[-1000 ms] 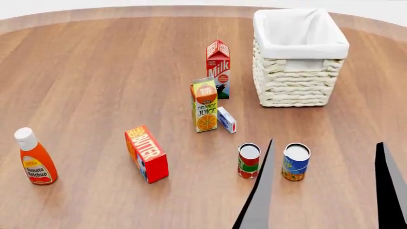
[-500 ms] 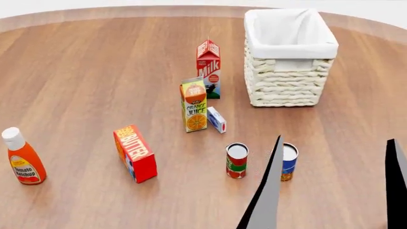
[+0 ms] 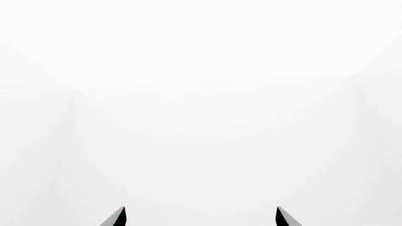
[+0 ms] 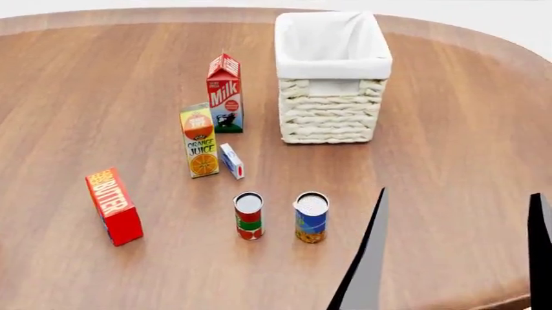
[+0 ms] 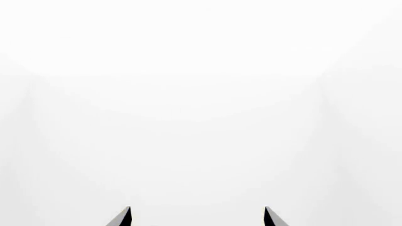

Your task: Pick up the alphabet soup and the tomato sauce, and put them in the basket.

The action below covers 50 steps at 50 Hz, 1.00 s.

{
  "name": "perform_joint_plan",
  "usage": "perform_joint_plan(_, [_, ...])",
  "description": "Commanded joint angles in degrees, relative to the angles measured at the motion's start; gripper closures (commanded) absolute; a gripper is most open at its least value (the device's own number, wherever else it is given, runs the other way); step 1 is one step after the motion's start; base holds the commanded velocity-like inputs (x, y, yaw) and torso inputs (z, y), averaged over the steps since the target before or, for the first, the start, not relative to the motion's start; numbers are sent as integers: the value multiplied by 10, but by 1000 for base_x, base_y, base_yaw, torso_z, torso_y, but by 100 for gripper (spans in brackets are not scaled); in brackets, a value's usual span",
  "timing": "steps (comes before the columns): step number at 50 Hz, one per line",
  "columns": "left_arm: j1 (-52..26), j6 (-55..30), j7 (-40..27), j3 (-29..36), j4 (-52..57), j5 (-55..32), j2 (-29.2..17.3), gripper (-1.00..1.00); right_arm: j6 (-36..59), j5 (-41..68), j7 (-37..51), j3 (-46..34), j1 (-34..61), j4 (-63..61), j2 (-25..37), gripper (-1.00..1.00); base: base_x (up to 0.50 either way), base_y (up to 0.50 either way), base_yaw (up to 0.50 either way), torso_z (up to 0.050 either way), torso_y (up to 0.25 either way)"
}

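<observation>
- Left wrist view: I see only two dark fingertips of the left pincer [image 3: 200,217] with a wide gap between them, so it is released and grasps nothing. Behind it is plain white, because this arm points away from the tabletop; I keep it parked while I work with the other arm.
- Head view: the alphabet soup [image 4: 311,217] and the tomato sauce [image 4: 248,216] stand upright just beside each other, not touching, nearer to the front edge of the tabletop [image 4: 103,77]. The basket [image 4: 332,119] stands toward the far edge, well apart from them, with nothing visible inside it. The milk carton [image 4: 225,93], the orange juice carton [image 4: 200,140] and a small white box [image 4: 231,161] stand between the cans and the far edge; the butter box [image 4: 114,206] is toward the left edge. The right pincer [image 4: 457,252] shows two dark fingers spread wide, released, near the soup, on its right, and I judge it is not yet placed for the first pick.
- Compared with one second ago, everything sits further left in this view, the ketchup bottle has left it, and the soup no longer lies between the two fingers; I think the head or base turned.
- Right wrist view: two fingertips stand apart against white only; it is released and no object is seen.
</observation>
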Motion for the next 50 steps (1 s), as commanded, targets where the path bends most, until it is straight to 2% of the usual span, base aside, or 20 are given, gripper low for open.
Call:
perform_joint_plan(1, [12, -4, 3, -11, 1, 2, 2, -100, -3, -32, 5, -18, -3, 4, 7, -100, 23, 0, 0, 0, 0])
perform_joint_plan(8, [16, -6, 7, -17, 2, 1, 2, -100, -1, -38, 8, -22, -1, 2, 11, -100, 246, 181, 0, 0, 0])
perform_joint_plan(10, [17, -6, 7, -19, 3, 1, 2, -100, 55, -19, 11, -15, 29, -27, 15, -100, 324, 312, 0, 0, 0])
perform_joint_plan(12, [18, -8, 8, -20, 2, 0, 4, -100, 6, -33, 10, -21, 4, -2, 14, -100, 324, 307, 0, 0, 0])
perform_joint_plan(13, [19, -7, 10, -21, 1, 0, 6, -100, 24, -24, 11, -17, 16, -10, 15, -100, 328, 250, 0, 0, 0])
perform_joint_plan(18, [24, -16, 11, -22, 4, 4, 9, -100, -11, -35, 12, -24, -3, 10, 14, -100, 340, 177, 0, 0, 0])
perform_joint_plan(29, [28, -19, 16, -29, 6, 2, 8, -100, -8, -36, 16, -28, -2, 7, 16, -100, 407, 54, 0, 0, 0])
perform_joint_plan(30, [28, -19, 16, -29, 6, 3, 9, -100, 22, -25, 17, -24, 14, -10, 18, -100, 410, 55, 0, 0, 0])
perform_joint_plan(33, [30, -19, 17, -31, 5, 2, 9, -100, -11, -33, 16, -28, -3, 7, 18, -100, 406, 55, 0, 0, 0])
perform_joint_plan(50, [40, -24, 20, -40, 6, 3, 12, -100, -14, -34, 22, -31, -4, 9, 23, -100, 409, 53, 0, 0, 1])
